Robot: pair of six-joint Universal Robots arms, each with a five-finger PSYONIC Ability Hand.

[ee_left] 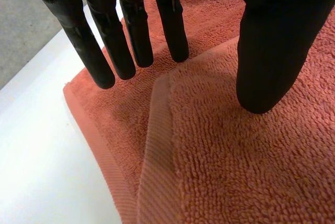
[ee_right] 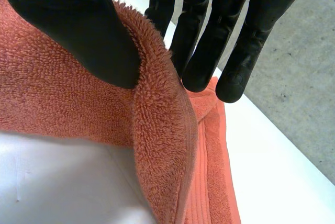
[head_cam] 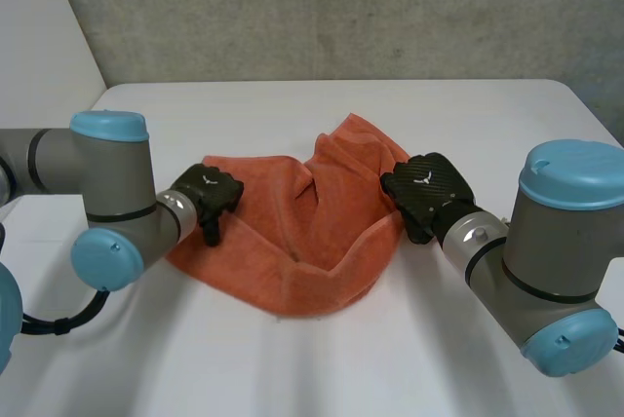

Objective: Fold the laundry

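Towel (head_cam: 292, 242) lies bunched mid-table (head_cam: 292, 368), its near hem sagging between my hands. My left hand (ee_left: 131, 30) rests on the towel's left side, fingers straight and apart from the thumb, gripping nothing. My right hand (ee_right: 209, 35) appears to pinch the raised right edge between thumb and fingers. Recommendation: hold that pinch firm, pin with the left, and draw the edge taut before folding toward the far corner.

Lab; concrete wall (head_cam: 341, 8), white table (head_cam: 292, 359)
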